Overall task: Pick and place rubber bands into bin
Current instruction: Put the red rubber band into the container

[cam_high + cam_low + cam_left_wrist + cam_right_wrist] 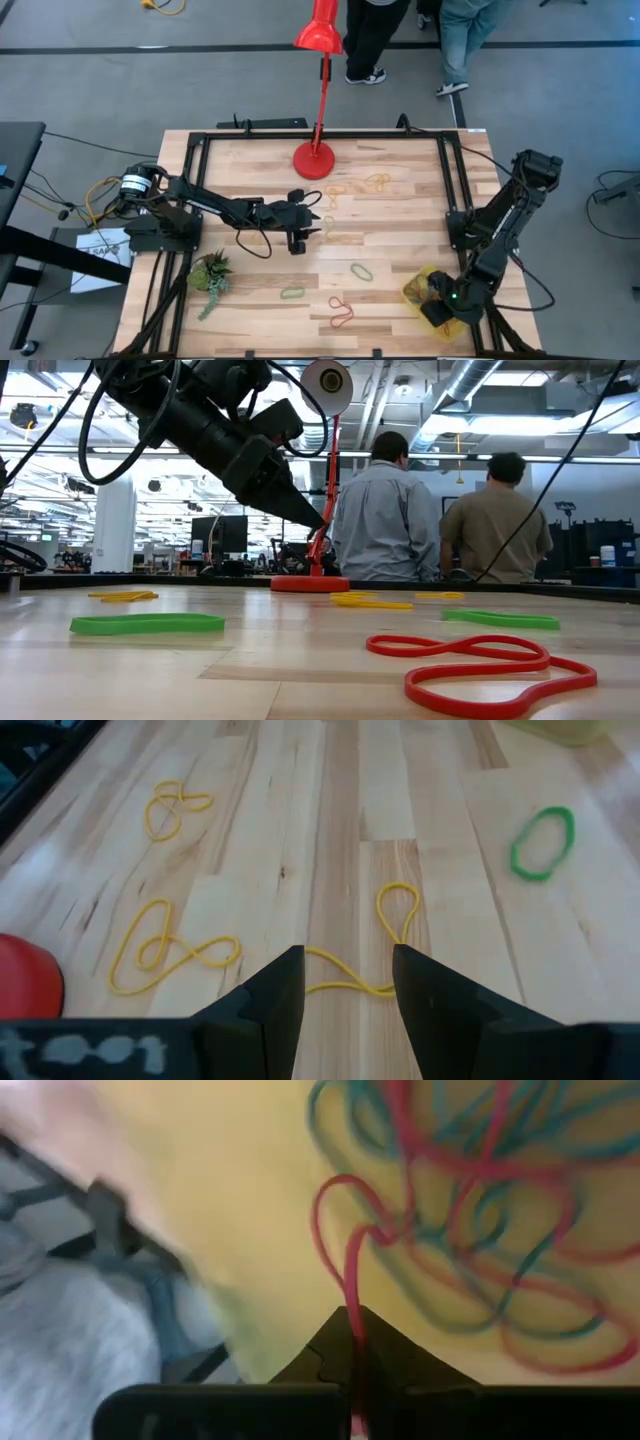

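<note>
Loose rubber bands lie flat on the wooden table: yellow ones (378, 181) (335, 190) (345, 238), green ones (361, 270) (292, 293) and a red one (340, 310). My left gripper (345, 955) is open at mid-table (316, 222). Its fingers stand on either side of a thin yellow band (345, 982) without touching it. My right gripper (352, 1320) is over the yellow bin (418, 292) at the table's near right corner, shut on a red band. Red and teal bands (480, 1200) are piled inside the bin. My right gripper pinches a red rubber band (352, 1295) between its two shut fingertips, coming from above over the bin. The band's loop (330, 1210) runs from the fingertips toward the pile in the bin; whether it rests on the pile, I cannot tell.
A red lamp base (313, 160) stands at the far middle of the table, its pole leaning away. A small green plant (210, 275) lies near the left edge. Black frame rails (448, 170) border the table. Two people (385, 510) stand beyond the far edge.
</note>
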`<state>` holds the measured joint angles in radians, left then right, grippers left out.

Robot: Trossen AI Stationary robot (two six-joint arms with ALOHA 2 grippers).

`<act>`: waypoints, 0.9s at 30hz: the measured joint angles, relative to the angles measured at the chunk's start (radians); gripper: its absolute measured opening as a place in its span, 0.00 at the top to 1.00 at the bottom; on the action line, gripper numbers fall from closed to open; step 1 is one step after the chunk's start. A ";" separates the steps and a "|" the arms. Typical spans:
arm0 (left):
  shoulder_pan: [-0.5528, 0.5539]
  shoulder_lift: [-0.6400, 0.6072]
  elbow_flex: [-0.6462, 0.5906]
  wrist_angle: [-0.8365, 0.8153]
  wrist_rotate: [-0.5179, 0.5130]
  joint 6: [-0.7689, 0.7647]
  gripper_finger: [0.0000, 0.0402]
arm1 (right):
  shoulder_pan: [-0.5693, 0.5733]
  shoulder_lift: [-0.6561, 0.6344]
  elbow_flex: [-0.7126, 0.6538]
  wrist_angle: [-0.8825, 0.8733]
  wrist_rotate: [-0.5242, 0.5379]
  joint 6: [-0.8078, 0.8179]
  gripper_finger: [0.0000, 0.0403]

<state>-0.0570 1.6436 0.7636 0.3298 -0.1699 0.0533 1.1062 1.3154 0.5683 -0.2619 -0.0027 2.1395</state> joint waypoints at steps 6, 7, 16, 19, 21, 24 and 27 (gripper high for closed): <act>0.002 0.000 0.000 0.000 0.000 0.005 0.64 | -0.061 0.002 0.000 0.007 -0.079 -0.178 1.00; 0.002 0.000 0.000 0.000 -0.001 0.008 0.64 | -0.066 0.002 0.000 0.007 -0.079 -0.206 1.00; 0.003 0.000 0.000 -0.001 -0.001 0.033 0.64 | -0.106 0.002 0.000 0.005 -0.196 -0.214 1.00; 0.003 0.000 0.000 -0.001 -0.002 0.036 0.64 | -0.108 0.002 0.000 0.002 -0.264 -0.202 1.00; 0.003 0.000 0.000 -0.002 -0.002 0.051 0.64 | -0.113 0.002 0.000 0.000 -0.291 -0.202 1.00; 0.003 0.000 0.000 -0.002 -0.002 0.059 0.64 | -0.128 0.001 0.000 0.001 -0.288 -0.202 1.00; 0.003 0.000 0.000 -0.005 -0.002 0.059 0.64 | -0.148 0.001 0.000 0.013 -0.287 -0.202 1.00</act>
<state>-0.0540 1.6436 0.7639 0.3252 -0.1722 0.1127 0.9582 1.3169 0.5686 -0.2485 -0.2896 1.9375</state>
